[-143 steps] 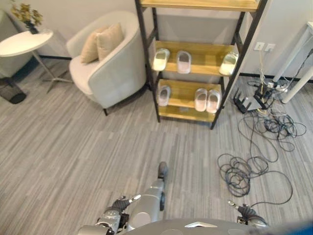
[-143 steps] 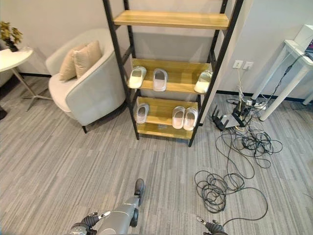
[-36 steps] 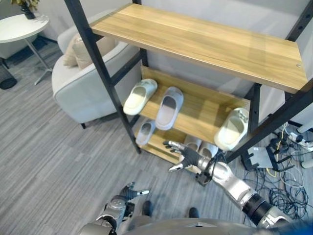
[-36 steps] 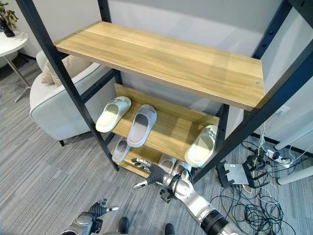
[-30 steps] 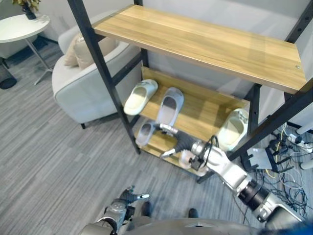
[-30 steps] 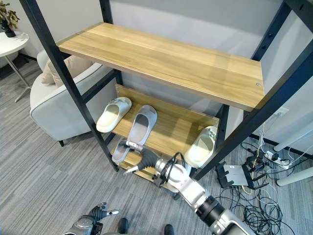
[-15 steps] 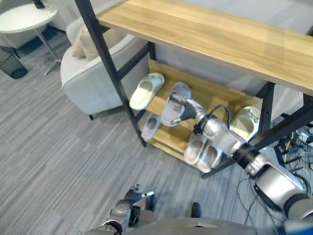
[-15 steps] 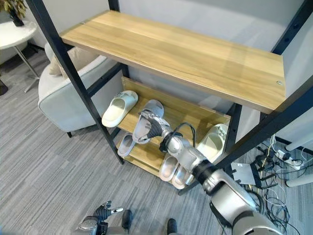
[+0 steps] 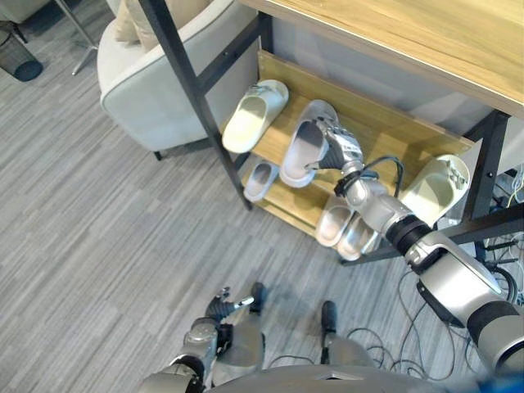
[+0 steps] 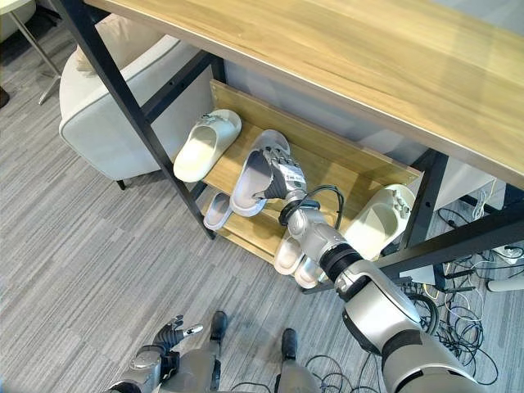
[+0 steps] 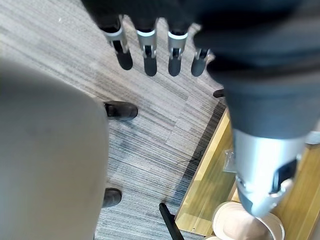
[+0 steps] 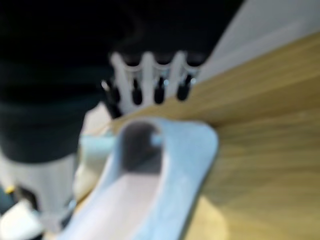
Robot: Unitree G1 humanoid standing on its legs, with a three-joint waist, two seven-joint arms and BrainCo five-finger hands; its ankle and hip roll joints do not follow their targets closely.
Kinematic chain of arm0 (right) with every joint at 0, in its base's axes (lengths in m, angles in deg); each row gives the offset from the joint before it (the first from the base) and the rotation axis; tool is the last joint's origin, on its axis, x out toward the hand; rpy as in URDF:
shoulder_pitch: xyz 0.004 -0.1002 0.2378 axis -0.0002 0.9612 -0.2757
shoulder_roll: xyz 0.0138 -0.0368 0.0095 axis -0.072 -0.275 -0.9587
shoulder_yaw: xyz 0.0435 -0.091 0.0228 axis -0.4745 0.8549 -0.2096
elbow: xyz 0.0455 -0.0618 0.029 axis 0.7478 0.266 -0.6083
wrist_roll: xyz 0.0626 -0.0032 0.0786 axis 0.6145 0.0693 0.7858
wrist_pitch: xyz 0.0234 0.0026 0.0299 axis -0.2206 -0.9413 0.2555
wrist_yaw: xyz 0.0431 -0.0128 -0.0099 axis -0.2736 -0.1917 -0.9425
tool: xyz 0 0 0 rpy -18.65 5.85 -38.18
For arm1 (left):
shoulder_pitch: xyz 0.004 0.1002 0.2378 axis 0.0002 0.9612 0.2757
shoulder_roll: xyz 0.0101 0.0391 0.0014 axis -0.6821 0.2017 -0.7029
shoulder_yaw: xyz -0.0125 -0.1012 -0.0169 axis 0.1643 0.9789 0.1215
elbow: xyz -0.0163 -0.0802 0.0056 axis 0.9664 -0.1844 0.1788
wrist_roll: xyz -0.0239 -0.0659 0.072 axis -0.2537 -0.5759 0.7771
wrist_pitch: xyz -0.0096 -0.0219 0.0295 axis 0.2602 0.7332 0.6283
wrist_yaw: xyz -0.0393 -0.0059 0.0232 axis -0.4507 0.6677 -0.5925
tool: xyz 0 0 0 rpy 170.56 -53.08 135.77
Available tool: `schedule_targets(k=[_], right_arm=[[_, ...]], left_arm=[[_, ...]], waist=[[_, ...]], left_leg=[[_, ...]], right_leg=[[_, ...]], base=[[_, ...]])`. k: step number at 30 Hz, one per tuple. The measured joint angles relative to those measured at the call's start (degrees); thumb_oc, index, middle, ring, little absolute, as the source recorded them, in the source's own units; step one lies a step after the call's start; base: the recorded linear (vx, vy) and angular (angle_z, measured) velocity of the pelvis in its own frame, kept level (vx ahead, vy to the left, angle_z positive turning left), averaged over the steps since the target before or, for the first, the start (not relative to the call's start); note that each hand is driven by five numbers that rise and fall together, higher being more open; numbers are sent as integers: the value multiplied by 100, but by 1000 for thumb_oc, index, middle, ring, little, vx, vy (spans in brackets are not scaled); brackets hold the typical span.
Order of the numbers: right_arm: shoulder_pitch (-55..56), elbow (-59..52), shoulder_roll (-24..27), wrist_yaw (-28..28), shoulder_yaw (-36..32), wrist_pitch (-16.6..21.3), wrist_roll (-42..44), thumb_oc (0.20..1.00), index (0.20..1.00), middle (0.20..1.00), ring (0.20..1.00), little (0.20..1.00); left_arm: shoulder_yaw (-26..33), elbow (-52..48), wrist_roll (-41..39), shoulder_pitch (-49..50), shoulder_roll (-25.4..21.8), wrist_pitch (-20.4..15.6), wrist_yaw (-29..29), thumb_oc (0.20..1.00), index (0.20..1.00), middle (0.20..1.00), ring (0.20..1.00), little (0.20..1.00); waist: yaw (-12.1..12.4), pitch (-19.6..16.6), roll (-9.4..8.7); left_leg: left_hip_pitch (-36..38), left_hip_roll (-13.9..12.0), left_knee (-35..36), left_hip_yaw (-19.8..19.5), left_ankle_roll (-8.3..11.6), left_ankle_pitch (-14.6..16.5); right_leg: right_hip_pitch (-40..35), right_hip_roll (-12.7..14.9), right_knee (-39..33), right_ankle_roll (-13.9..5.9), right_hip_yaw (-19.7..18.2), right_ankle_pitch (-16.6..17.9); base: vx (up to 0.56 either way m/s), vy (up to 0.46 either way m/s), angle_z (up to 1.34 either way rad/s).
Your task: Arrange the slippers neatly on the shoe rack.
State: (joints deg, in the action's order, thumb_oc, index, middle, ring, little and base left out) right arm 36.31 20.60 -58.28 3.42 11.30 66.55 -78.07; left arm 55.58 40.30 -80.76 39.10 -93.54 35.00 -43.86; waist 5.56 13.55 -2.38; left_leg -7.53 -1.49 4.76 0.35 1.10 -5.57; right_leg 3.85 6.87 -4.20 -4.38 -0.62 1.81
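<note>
Slippers are all on the shoe rack (image 9: 199, 98) already, as far as I can see, so what is left is tidying, not loading. On the middle shelf (image 10: 344, 168) a cream slipper (image 10: 206, 146) lies at the robot's left end, a grey slipper (image 10: 255, 175) sits just beside it with its heel hanging over the front edge, and another cream slipper (image 10: 377, 221) lies tilted at the far right end, well apart from the other two. On the bottom shelf (image 9: 288, 201) a small grey slipper (image 9: 261, 180) sits alone at the left, and a pale pair (image 9: 347, 229) lies side by side at the right. My right hand (image 9: 335, 151) is at the grey slipper of the middle shelf; in its wrist view the fingers (image 12: 146, 84) hang over the toe end and look fairly straight, open and still moving in, but I cannot tell from these views whether the thumb is curled under. My left hand (image 9: 221, 307) hangs low over the carpet with relaxed, straight fingers, holding nothing. I judge the job to be at its start: this grey slipper needs squaring up and pushing back, and by my reading the grey pair and the cream pair are both split, so pairing them would come after.
</note>
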Motion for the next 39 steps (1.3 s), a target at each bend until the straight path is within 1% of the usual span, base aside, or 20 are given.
schedule_targets(k=[4,9,12,14,16,19,21,25,26,28,29,30,33,34,35,39], right_arm=[[-30,6,2,178,-2,-82,-103,1000,1000,1000,1000,1000],[-32,34,1,386,-8,-97,-102,1000,1000,1000,1000,1000],[-34,72,-37,522,-90,-93,-98,1000,1000,1000,1000,1000],[-69,312,-123,692,-212,-99,-76,1000,1000,1000,1000,1000],[-255,508,-177,834,-226,-106,-15,1000,1000,1000,1000,1000],[-524,935,-288,978,-243,-142,155,1000,1000,1000,1000,1000],[-673,998,-291,1063,-248,-167,309,1000,1000,1000,1000,1000],[-838,1086,-312,1155,-244,-165,442,1000,1000,1000,1000,1000],[-1005,1314,-332,1272,-249,-164,562,1000,1000,1000,1000,1000],[-1102,1448,-339,1334,-249,-155,601,1000,1000,1000,1000,1000],[-1281,1689,-345,1470,-261,-131,749,1000,1000,1000,1000,1000],[-1374,1793,-346,1551,-281,-108,815,1000,1000,1000,1000,1000],[-1525,2003,-356,1777,-495,-43,983,1000,1000,1000,1000,1000],[-1624,2290,-366,1929,-650,-8,1126,1000,1000,1000,1000,1000],[-1681,2348,-357,2007,-704,-6,1231,1000,1000,1000,1000,1000],[-1839,2470,-350,2281,-800,26,1480,1000,1000,1000,1000,1000]], left_arm=[[-3,-2,-3,-4,42,-40,0,1000,1000,1000,1000,1000],[-4,-31,-31,-1,94,-103,0,1000,1000,1000,1000,1000],[-5,-50,-118,6,101,-116,0,1000,1000,1000,1000,1000],[-5,-52,-125,13,108,-140,1,1000,1000,1000,1000,1000],[-2,-121,-169,6,92,-200,2,1000,1000,1000,1000,1000],[12,-161,-173,-1,86,-240,1,1000,1000,1000,1000,1000],[23,-227,-231,-9,82,-249,2,1000,1000,1000,1000,1000],[25,-238,-328,-42,34,-284,3,1000,1000,1000,1000,1000],[24,-304,-380,-74,33,-284,5,1000,1000,1000,1000,1000],[26,-389,-394,-78,37,-282,12,1000,1000,1000,1000,1000],[26,-459,-434,-97,46,-286,25,1000,1000,1000,1000,1000],[26,-464,-450,-131,48,-286,32,1000,1000,1000,1000,1000],[26,-509,-514,-224,50,-296,48,1000,1000,1000,1000,1000],[23,-560,-578,-257,66,-335,52,1000,1000,1000,1000,1000],[25,-579,-619,-259,58,-362,57,1000,1000,1000,1000,1000],[26,-673,-672,-259,45,-413,123,1000,1000,1000,1000,1000]], waist=[[1,24,41],[17,65,108],[23,69,115],[45,95,127],[68,216,122],[107,254,101],[145,360,96],[174,431,43],[193,522,36],[202,563,38],[209,705,53],[203,767,54],[227,930,60],[316,990,75],[334,1031,72],[376,1053,62]], left_leg=[[1,19,0,-1,-1,0],[2,60,3,-20,-16,-2],[-3,71,6,-26,-17,-3],[-47,88,0,-79,-8,-10],[-73,89,-17,-85,2,-16],[-173,95,-85,-86,-18,-19],[-186,97,-98,-87,-34,-32],[-252,105,-151,-105,-35,-29],[-300,113,-203,-110,-43,-22],[-371,127,-227,-119,-44,-23],[-431,142,-299,-119,-57,-11],[-472,145,-326,-138,-58,-12],[-556,150,-402,-184,-58,-10],[-589,151,-421,-186,-45,-3],[-610,153,-447,-194,-32,9],[-775,164,-530,-234,-37,18]], right_leg=[[-3,16,-5,9,0,6],[-10,51,-3,28,4,19],[-10,62,-3,43,5,30],[-8,75,-16,43,32,30],[4,75,-22,43,32,44],[68,78,-31,39,30,76],[69,81,-37,37,32,87],[89,91,-46,38,72,91],[107,97,-51,42,76,109],[145,109,-83,45,86,145],[163,121,-85,49,90,171],[182,122,-85,48,107,191],[209,120,-86,56,133,212],[232,120,-86,55,133,223],[236,120,-86,55,134,225],[348,121,-86,62,145,245]], base=[[5,41,1],[4,29,2],[-4,39,2],[-8,21,10],[-8,8,4],[0,0,0],[0,0,0],[-23,14,5],[-25,16,6],[-15,6,2],[-19,1,4],[-22,-1,5],[-15,-9,7],[-8,-6,4],[1,-6,3],[1,-3,4]])
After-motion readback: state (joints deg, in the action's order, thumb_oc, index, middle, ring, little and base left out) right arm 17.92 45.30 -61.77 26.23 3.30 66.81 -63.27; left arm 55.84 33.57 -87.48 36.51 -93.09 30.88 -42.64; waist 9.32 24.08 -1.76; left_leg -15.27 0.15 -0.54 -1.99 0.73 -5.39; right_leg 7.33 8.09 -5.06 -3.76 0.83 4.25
